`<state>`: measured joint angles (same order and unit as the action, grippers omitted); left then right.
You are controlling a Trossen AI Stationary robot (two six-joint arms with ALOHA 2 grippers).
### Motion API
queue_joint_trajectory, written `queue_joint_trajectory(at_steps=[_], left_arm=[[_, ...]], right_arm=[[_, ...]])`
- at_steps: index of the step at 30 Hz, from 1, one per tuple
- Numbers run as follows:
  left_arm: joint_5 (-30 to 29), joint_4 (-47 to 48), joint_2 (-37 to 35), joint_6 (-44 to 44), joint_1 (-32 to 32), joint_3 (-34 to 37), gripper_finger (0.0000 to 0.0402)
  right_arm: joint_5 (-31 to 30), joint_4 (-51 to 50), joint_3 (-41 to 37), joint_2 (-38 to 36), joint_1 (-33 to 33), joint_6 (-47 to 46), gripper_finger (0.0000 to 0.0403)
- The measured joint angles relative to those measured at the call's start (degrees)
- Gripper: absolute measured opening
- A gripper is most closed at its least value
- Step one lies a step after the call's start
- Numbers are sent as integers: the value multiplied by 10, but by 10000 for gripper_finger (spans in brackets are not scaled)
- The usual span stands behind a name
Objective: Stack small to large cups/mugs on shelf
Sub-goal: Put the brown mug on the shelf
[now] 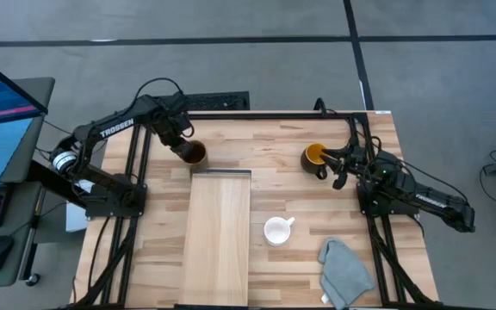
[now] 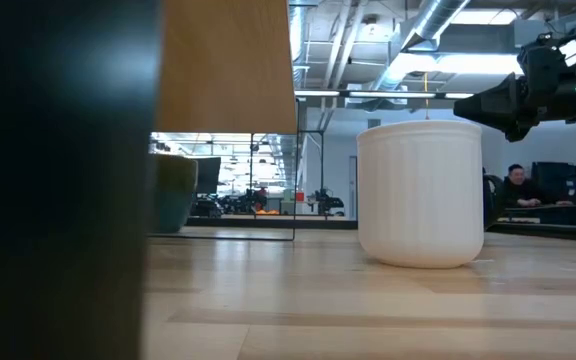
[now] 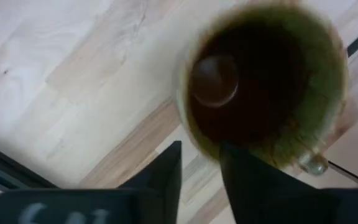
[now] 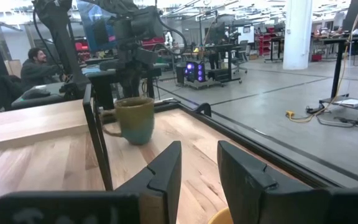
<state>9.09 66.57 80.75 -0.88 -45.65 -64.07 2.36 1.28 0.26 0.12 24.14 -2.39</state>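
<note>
**Pale wood shelf bare while three mugs sit apart on the table**

Pale wood makes up the shelf (image 1: 218,232), a long board raised lengthwise above the slatted tabletop (image 1: 274,142), running from the table's middle to its near edge. No mug rests on it.

The large brown mug (image 1: 193,153) stands on the tabletop just beyond the shelf's far end, near its left corner. The left gripper (image 1: 179,138) is over this mug. In the left wrist view the mug's dark inside and olive rim (image 3: 263,87) take up the upper right of the frame, and the two dark fingers (image 3: 166,171) stand slightly parted at the rim, with the wall of the mug seeming to lie between them; whether they are pressing on it cannot be told.

The medium dark mug with the yellow-orange inside (image 1: 315,158) stands on the right side of the table, well apart from the shelf. The right gripper (image 1: 341,164) is just beside it, on its right. In the right wrist view its fingers (image 4: 166,171) are spread with a clear gap and hold nothing; a sliver of yellow rim (image 4: 219,218) shows beneath them.

The small white mug (image 1: 276,231) stands upright on the tabletop just right of the shelf, handle pointing to the far right. It looms large in the low view (image 2: 420,192). A grey cloth (image 1: 344,271) lies crumpled near the table's front right corner.
</note>
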Motion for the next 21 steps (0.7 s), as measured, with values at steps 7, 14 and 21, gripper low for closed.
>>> queue_joint_trajectory(at_steps=[7, 14, 21], left_arm=[[-3, 0, 0, 0, 0, 0, 133], [-6, -17, 0, 34, 0, 0, 133], [-7, -31, 0, 48, 0, 0, 133]], right_arm=[[0, 0, 0, 0, 0, 0, 127], [0, 0, 0, 0, 0, -1, 127], [0, 0, 0, 0, 0, -2, 127]])
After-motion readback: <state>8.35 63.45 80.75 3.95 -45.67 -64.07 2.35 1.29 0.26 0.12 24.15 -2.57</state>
